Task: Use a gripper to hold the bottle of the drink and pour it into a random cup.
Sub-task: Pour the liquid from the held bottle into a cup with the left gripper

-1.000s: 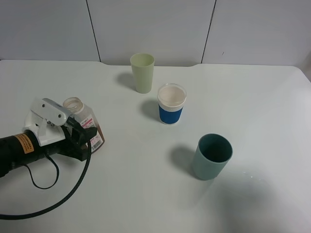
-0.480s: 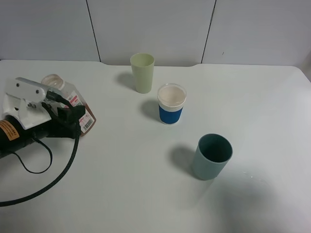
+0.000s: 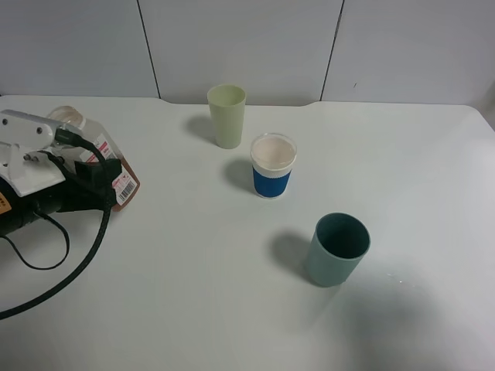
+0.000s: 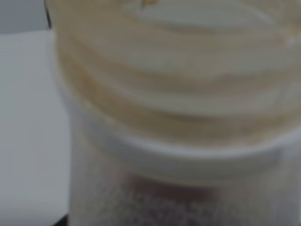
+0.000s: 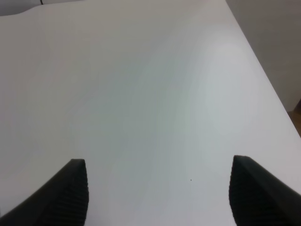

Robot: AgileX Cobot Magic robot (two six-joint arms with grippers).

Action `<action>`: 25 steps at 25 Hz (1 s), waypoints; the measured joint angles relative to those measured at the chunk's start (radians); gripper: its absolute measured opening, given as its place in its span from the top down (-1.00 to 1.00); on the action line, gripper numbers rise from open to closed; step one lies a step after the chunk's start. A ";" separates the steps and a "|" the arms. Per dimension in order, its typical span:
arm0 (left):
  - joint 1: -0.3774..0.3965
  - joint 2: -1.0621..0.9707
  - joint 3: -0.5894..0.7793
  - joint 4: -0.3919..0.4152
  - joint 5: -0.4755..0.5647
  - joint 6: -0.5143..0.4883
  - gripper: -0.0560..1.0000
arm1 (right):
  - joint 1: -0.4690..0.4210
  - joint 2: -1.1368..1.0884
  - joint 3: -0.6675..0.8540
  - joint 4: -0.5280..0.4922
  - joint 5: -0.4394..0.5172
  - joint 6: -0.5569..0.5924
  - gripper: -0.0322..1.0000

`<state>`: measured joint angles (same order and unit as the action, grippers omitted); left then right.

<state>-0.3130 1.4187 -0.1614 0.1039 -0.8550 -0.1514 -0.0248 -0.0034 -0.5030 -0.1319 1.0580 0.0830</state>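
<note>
At far left of the table (image 3: 232, 325), left jaws clamp the bottle (image 3: 124, 188), partly hidden; right jaws stand open.

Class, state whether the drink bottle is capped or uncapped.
Uncapped: the bottle shows a bare, threaded wide mouth, with no lid on it.

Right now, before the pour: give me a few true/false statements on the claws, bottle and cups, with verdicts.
1. The left claw is shut on the bottle. True.
2. The bottle hangs over the blue-banded cup. False: in the high view it is well to the left of that cup, apart from it.
3. The right claw grips a cup. False: it is open over the bare table.
4. The pale green cup stands upright, farther back than the blue-banded cup. True.
</note>
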 joint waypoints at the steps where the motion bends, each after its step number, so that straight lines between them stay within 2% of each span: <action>1: 0.000 -0.008 -0.016 -0.001 0.047 -0.001 0.20 | 0.000 0.000 0.000 0.000 0.000 0.000 -0.29; 7: 0.000 -0.067 -0.160 0.002 0.360 -0.005 0.20 | 0.000 0.000 0.000 0.000 0.000 0.000 -0.29; 9: 0.000 -0.085 -0.205 -0.005 0.432 -0.003 0.20 | 0.000 0.000 0.000 0.000 0.000 0.000 -0.29; 11: 0.000 -0.096 -0.247 -0.041 0.489 0.015 0.20 | 0.000 0.000 0.000 0.000 0.000 0.000 -0.29; 14: 0.000 -0.099 -0.304 -0.147 0.556 0.095 0.20 | 0.000 0.000 0.000 0.000 0.000 0.000 -0.29; 18: -0.011 -0.099 -0.348 -0.387 0.623 0.328 0.20 | 0.000 0.000 0.000 0.000 0.000 0.000 -0.29; 21: -0.041 -0.099 -0.372 -0.623 0.639 0.570 0.20 | 0.000 0.000 0.000 0.000 0.000 0.000 -0.29; 25: -0.113 -0.099 -0.398 -0.987 0.613 0.956 0.20 | 0.000 0.000 0.000 0.000 0.000 0.000 -0.29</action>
<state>-0.4262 1.3198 -0.5597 -0.8835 -0.2419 0.8044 -0.0248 -0.0034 -0.5030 -0.1319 1.0580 0.0830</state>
